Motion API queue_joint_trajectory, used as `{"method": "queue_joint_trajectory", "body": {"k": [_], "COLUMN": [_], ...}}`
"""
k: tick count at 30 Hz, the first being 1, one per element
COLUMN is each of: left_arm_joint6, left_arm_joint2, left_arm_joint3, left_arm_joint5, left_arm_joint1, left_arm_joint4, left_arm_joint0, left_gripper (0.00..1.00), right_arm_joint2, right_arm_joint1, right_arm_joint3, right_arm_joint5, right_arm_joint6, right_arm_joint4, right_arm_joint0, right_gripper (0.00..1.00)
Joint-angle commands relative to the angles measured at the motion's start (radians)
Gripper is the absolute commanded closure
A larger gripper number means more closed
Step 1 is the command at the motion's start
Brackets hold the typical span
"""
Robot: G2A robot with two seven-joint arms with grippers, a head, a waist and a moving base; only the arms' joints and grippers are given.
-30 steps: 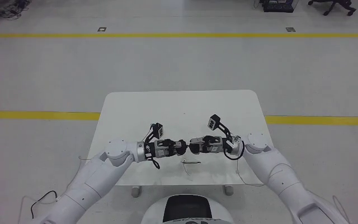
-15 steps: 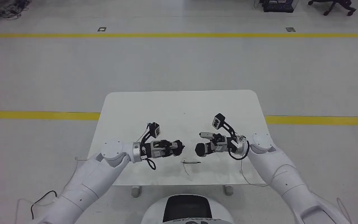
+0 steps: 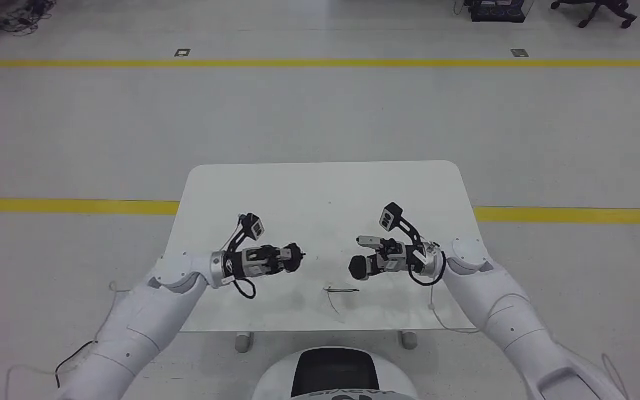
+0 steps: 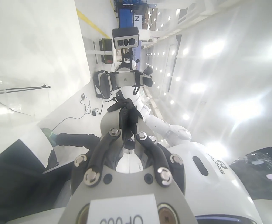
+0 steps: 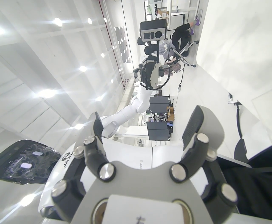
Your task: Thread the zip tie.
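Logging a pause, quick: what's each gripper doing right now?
Left gripper: closed, holding a zip tie.
Right gripper: open, empty.

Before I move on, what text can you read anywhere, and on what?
Left wrist label: upside down, cut by the edge, not readable whole.
Right wrist label: one stroke, unreadable.
Blue sign far behind: too partial.
Zip tie, table: no print seen.
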Motion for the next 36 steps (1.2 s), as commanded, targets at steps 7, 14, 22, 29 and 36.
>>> {"method": "queue_joint_trajectory", "body": {"k": [7,14,22,29,36], "left_arm_joint6": [-0.005,-0.011,-0.018,0.009,0.057], "left_arm_joint2": [0.011,0.024,0.025,0.029,0.002], "left_arm_joint3": [0.044,0.084,0.080,0.074,0.036], "left_arm_joint5": [-0.006,-0.017,-0.053,-0.049,-0.062], "left_arm_joint1": [-0.010,-0.021,-0.023,-0.023,-0.019], "left_arm_joint4": [-0.032,-0.056,-0.061,-0.044,0.159], "left_arm_joint0": [-0.046,-0.095,-0.084,-0.082,-0.040], "left_gripper": [1.00,1.00,1.00,1.00,1.00], "right_arm_joint2": [-0.010,-0.063,-0.120,-0.120,-0.120], "right_arm_joint1": [0.011,0.018,0.020,0.020,0.020], "right_arm_joint3": [-0.075,-0.166,-0.256,-0.256,-0.256], "right_arm_joint5": [0.063,0.173,0.239,0.239,0.239], "right_arm_joint6": [-0.122,-0.187,-0.229,-0.229,-0.229], "right_arm_joint4": [-0.217,-0.485,-0.682,-0.682,-0.682], "right_arm_joint0": [0.030,0.079,0.092,0.092,0.092], "right_gripper": [0.00,0.00,0.00,0.00,0.00]}}
